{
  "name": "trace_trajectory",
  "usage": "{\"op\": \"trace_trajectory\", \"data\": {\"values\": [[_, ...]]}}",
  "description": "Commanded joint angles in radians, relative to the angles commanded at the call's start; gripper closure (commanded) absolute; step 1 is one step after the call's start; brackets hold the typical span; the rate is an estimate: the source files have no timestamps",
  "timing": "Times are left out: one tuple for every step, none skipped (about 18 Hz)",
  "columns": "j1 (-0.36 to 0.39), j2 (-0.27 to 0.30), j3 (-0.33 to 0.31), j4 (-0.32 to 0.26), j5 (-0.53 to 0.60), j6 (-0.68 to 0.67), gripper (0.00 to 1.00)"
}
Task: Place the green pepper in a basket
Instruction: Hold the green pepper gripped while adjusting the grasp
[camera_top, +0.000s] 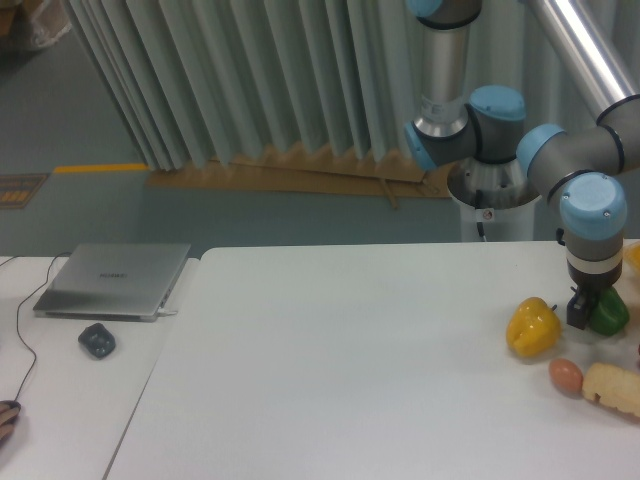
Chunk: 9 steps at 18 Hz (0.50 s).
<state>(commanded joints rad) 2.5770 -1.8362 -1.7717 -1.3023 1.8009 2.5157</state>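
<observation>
Down at the right end of the white table (350, 340), a dark two-finger gripper (585, 310) hanging straight from a grey arm with pale blue joint caps (592, 205), fingers open beside the glossy dark green bell pepper (608, 313). Pepper resting on the tabletop; left half hidden behind the gripper, right half showing beyond it. Just left of that green pepper, a glossy yellow bell pepper (531, 327) resting on the table, near but apart. In front of the green pepper, a small brown egg-shaped object (565, 375), and right beside that a pale tan bread-like lump (615, 387) cut off by the picture edge. Behind the green pepper, past the table's rear edge, the arm's silver-grey base pedestal (492, 195) standing on the floor. Far to the left of the green pepper, on a separate white desk, a closed silver laptop (115, 280) and, just in front of it, a dark rounded mouse (97, 340), with a thin dark cable (22, 350) curling down the desk. Beyond everything, pale grey-green pleated curtains (250, 80), a blue-grey floor, a yellow floor stripe (100, 168) and flattened brown cardboard (300, 175) along the curtain foot.
</observation>
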Motion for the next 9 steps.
{"op": "trace_trajectory", "data": {"values": [[0.003, 0.003, -0.006, 0.000, 0.000, 0.000, 0.00], [0.003, 0.003, -0.008, 0.000, -0.002, 0.000, 0.00], [0.005, 0.006, -0.008, 0.000, -0.002, 0.000, 0.00], [0.005, 0.008, -0.011, 0.000, -0.003, 0.000, 0.00], [0.005, 0.009, -0.011, 0.000, -0.003, -0.001, 0.00], [0.005, 0.011, -0.012, 0.000, -0.003, -0.001, 0.00], [0.005, 0.011, -0.012, 0.000, -0.003, -0.005, 0.00], [0.003, 0.011, -0.012, 0.000, -0.003, -0.006, 0.00], [0.005, 0.011, -0.012, 0.000, -0.005, -0.008, 0.00]]}}
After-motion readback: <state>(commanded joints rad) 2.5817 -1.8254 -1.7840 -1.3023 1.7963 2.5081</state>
